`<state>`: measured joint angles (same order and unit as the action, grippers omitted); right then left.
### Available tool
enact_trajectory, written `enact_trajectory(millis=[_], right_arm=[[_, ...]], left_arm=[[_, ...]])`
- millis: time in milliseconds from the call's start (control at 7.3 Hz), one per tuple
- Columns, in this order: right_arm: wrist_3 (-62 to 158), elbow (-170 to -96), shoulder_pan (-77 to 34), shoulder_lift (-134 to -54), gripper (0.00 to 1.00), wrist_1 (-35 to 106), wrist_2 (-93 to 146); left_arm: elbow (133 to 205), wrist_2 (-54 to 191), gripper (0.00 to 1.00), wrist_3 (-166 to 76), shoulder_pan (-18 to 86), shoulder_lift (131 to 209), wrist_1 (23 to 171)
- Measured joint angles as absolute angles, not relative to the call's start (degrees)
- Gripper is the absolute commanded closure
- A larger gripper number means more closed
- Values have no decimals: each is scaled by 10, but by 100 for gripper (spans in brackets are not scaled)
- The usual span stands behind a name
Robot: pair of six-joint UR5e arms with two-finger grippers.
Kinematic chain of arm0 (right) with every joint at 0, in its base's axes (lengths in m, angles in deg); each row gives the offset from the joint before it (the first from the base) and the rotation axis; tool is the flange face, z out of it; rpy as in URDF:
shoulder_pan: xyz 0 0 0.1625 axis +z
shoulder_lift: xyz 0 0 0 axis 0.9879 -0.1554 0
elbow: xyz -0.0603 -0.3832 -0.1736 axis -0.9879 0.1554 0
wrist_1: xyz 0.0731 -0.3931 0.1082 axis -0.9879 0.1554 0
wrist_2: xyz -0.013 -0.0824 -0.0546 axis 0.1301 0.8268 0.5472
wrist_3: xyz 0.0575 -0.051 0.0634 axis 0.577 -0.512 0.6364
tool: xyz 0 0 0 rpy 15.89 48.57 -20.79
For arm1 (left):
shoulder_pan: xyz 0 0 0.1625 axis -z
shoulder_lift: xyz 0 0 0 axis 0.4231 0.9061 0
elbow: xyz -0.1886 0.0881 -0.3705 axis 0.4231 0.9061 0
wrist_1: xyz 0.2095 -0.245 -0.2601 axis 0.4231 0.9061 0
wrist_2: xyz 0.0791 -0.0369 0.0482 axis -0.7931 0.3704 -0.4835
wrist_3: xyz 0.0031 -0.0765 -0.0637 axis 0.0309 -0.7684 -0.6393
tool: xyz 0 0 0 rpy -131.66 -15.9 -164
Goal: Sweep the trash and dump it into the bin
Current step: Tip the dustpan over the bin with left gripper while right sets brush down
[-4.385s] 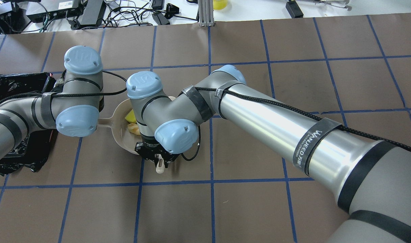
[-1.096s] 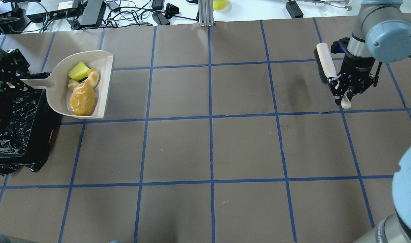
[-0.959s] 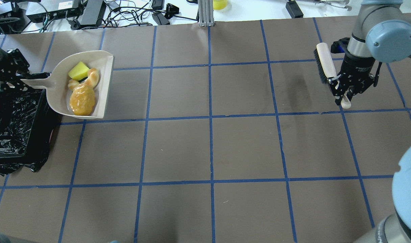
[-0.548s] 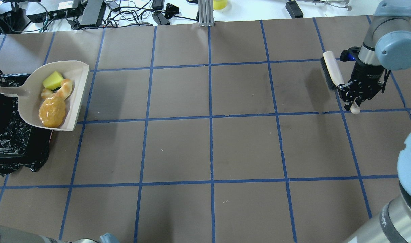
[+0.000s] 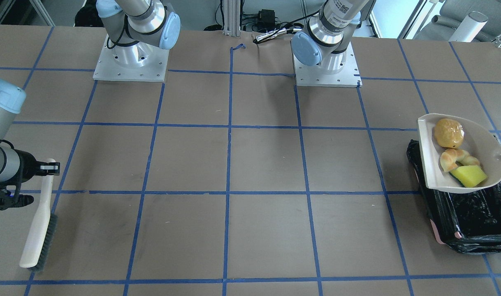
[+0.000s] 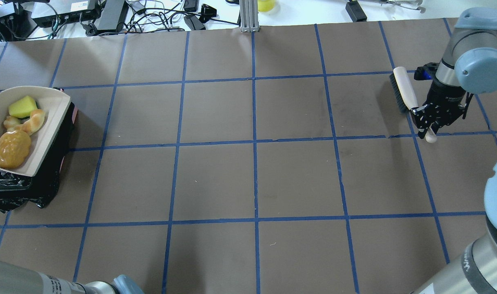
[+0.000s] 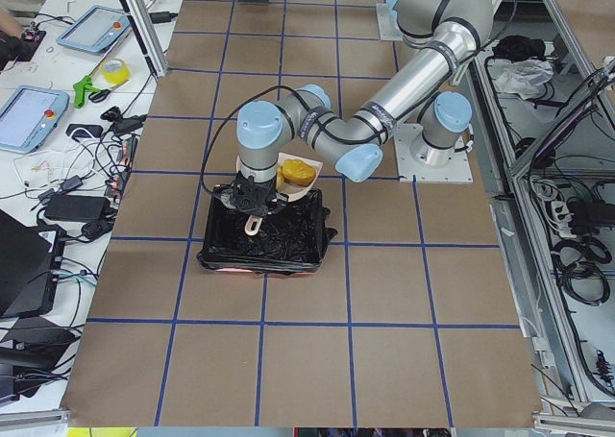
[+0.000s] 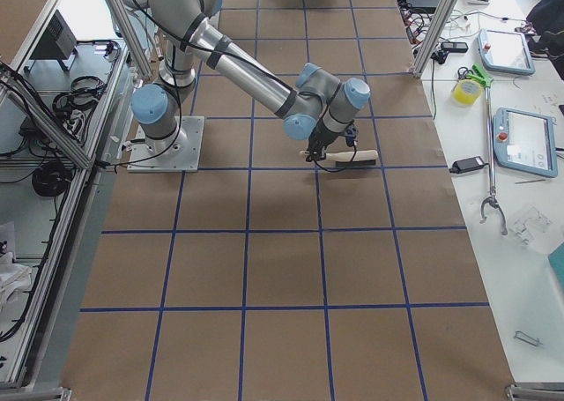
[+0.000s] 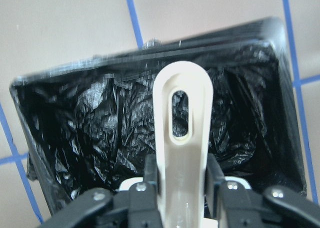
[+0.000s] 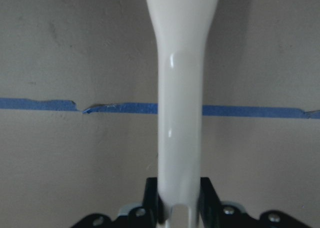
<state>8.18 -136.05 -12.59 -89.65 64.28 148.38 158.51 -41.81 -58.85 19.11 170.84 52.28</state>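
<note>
Now: dump step, by the look of it; the load hangs above the bin, not yet tipped.
Left gripper: clenched on the dustpan handle, a finger on either side in the wrist view.
Dustpan: held roughly level over the bin, lip toward the table's middle and lying about above the bin's inner rim.
Trash: all three pieces in the pan. The lump sits on the robot's side, the croissant in the middle, and the sponge is farthest out.
Bin: at the table's left end, black bag open beneath the handle; no trash shows in the part of the bag in view.
Doing it well: shifting the pan farther over the bag before tipping looks wise, then rolling the wrist slowly so the lip points down inside the rim.
Risk: the round lump would probably roll first and could clear the rim onto the table if the lip is left where it is.
Right gripper: well apart, at the table's right end, clamped on the brush handle; whether the bristles touch the table cannot be told.
</note>
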Motion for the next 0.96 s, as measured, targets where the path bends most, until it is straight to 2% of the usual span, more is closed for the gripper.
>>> enact_trajectory(millis=[274, 548, 959], right_arm=[[76, -1360, -126, -896, 3, 667, 1485], [75, -1355, -125, -904, 1, 673, 1482], [74, -1339, -119, -989, 0, 630, 1479]], left_arm=[[1560, -419, 100, -527, 178, 1737, 483], [1554, -424, 100, -483, 171, 1756, 432], [1560, -436, 100, -438, 170, 1763, 358]])
